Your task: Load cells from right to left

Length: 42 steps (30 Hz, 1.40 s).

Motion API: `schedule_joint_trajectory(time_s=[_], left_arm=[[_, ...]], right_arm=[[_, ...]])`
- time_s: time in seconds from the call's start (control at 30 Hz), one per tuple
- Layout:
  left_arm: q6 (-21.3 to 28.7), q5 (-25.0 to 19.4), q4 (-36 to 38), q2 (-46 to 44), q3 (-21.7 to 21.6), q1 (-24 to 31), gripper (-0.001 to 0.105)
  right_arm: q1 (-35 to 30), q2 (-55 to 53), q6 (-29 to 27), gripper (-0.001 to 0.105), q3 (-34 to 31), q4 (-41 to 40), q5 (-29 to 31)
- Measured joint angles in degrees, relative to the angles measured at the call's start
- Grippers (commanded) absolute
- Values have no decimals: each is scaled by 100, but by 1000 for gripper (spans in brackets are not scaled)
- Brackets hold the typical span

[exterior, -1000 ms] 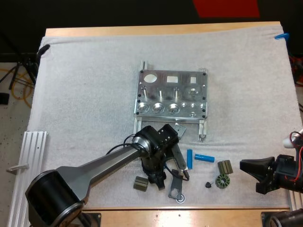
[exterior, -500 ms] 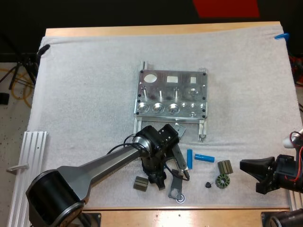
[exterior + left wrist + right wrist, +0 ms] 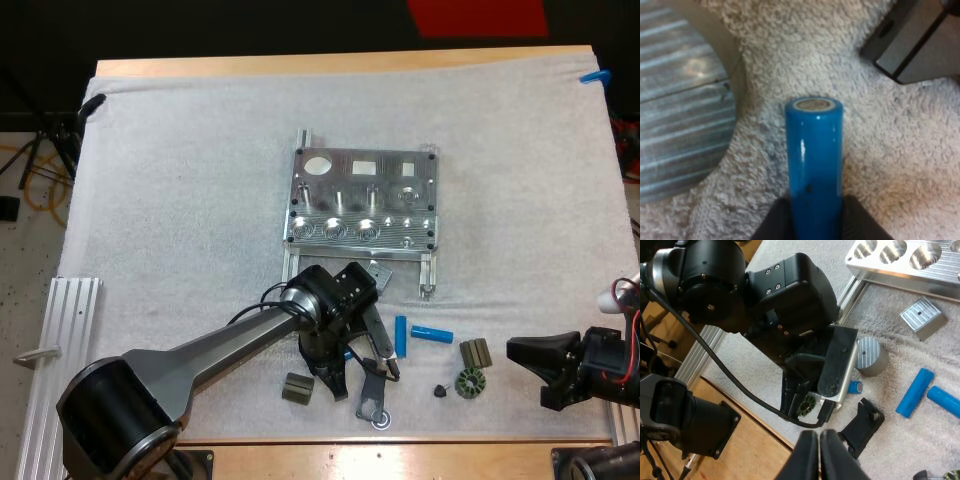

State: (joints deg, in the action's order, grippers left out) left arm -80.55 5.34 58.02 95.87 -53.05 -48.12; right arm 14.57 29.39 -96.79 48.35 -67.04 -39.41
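Observation:
A metal fixture (image 3: 360, 200) with round and square pockets lies mid-mat. My left gripper (image 3: 335, 378) is down on the mat in front of it, shut on a bright blue cylinder (image 3: 814, 160) that lies between its black fingers (image 3: 775, 225). In the right wrist view the end of that cylinder (image 3: 856, 387) peeks out under the left gripper. Two more blue cylinders (image 3: 400, 337) (image 3: 431, 333) lie just to the right. My right gripper (image 3: 512, 351) hovers high at the mat's right front, its fingers touching (image 3: 818, 447) with nothing held.
An olive block (image 3: 297, 388) lies left of the left gripper, a black bracket (image 3: 372, 392) to its right. Small dark parts (image 3: 475, 352) (image 3: 468, 382) (image 3: 441, 390) lie near the right gripper. A round metal piece (image 3: 870, 356) and a grey block (image 3: 923, 317) sit before the fixture. A ribbed rail (image 3: 60, 330) lies far left.
My left gripper has closed on the blue cylinder; my left arm has shifted very slightly over the same spot, and the right arm has stayed still.

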Motion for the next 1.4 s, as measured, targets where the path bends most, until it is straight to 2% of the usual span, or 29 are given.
schedule_joint_trajectory(time_s=[0.33, 0.57, 0.83, 0.93, 1.0, 1.07, 1.17, 1.3, 1.4], left_arm=[[-82, 0, 98, -87, 0, 0, 0], [16, 40, 155, -976, 13, 0, 0], [105, 529, 163, -2069, 13, 0, 0], [122, 841, 152, -2432, 13, 0, 0], [122, 1149, 152, -2642, 13, 0, 0], [122, 1450, 98, -2885, 13, 0, 0], [122, 1576, 26, -3136, 13, 0, 0], [135, 1748, -33, -3352, 13, 0, 0], [151, 2199, -136, -3464, 13, 0, 0]], right_arm=[[0, 0, 0, 0, 0, 0, 0], [0, 0, 0, 0, 0, 0, 0], [0, 0, 152, 0, 0, 0, 0], [0, 0, 216, 0, 0, 0, 0], [0, 0, 255, 5, 0, 0, 0], [0, 0, 344, 19, 0, 0, -32], [0, 0, 577, 38, 0, 0, -85], [0, 0, 685, 42, 0, 0, -100], [110, 35, 760, 42, 0, 28, -99]])
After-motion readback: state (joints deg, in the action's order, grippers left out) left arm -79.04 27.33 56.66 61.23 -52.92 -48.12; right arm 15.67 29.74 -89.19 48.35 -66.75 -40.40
